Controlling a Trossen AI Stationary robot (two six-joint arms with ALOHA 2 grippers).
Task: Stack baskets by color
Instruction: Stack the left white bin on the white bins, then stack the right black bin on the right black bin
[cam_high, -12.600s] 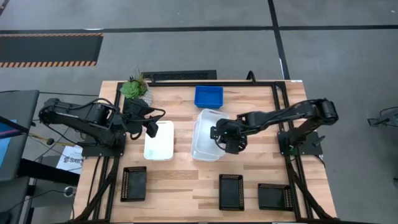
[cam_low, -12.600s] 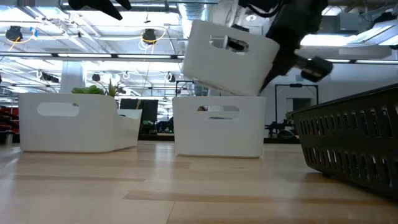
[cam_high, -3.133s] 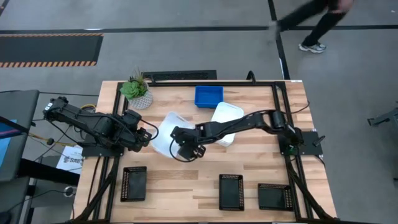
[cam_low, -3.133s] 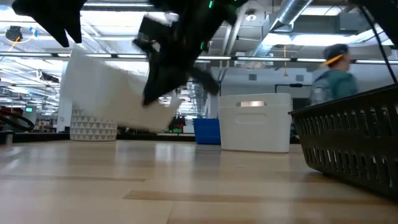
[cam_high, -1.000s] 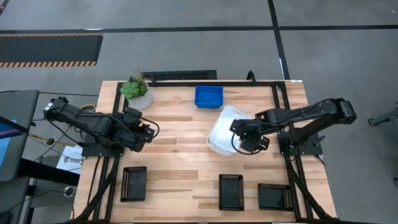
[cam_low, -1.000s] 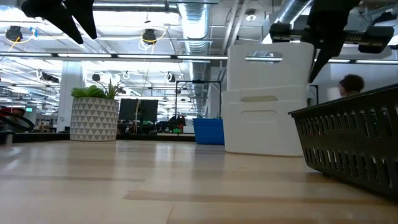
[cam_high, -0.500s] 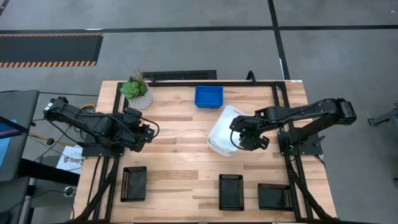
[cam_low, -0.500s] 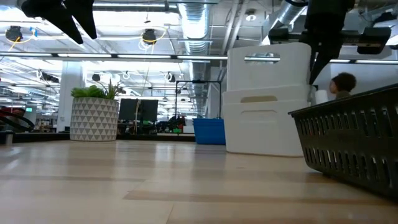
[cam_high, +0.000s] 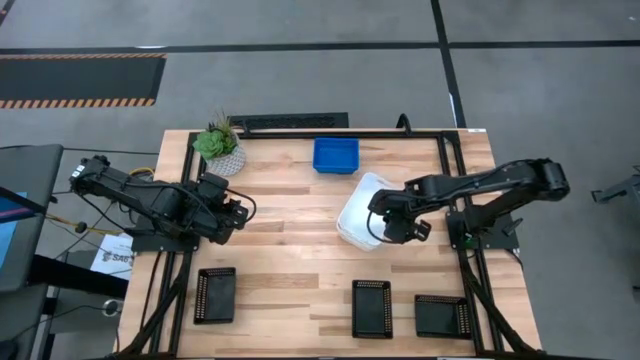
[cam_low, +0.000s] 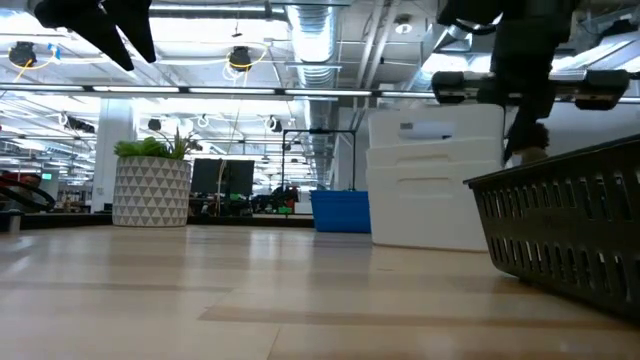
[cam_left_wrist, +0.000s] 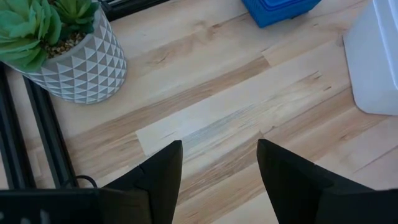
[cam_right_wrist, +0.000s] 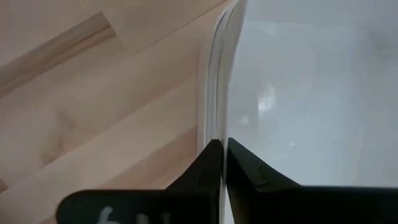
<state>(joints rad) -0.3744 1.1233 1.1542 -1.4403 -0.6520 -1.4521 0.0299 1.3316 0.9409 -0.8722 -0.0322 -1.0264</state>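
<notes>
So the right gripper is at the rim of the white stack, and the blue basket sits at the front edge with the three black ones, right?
Not quite. In the high view the blue basket sits at the far edge, near the potted plant; only the black baskets line the front. The right gripper is at the white stack's rim.

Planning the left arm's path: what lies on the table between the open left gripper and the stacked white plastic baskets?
Only bare wood. The high view shows nothing between the left gripper and the white baskets.

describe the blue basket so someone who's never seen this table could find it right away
Start at the wooden table's far edge, where the potted plant stands at the left corner. Right of it along that edge sits the blue basket, the only blue thing there; the white baskets are bigger, the black ones line the near edge.
</notes>
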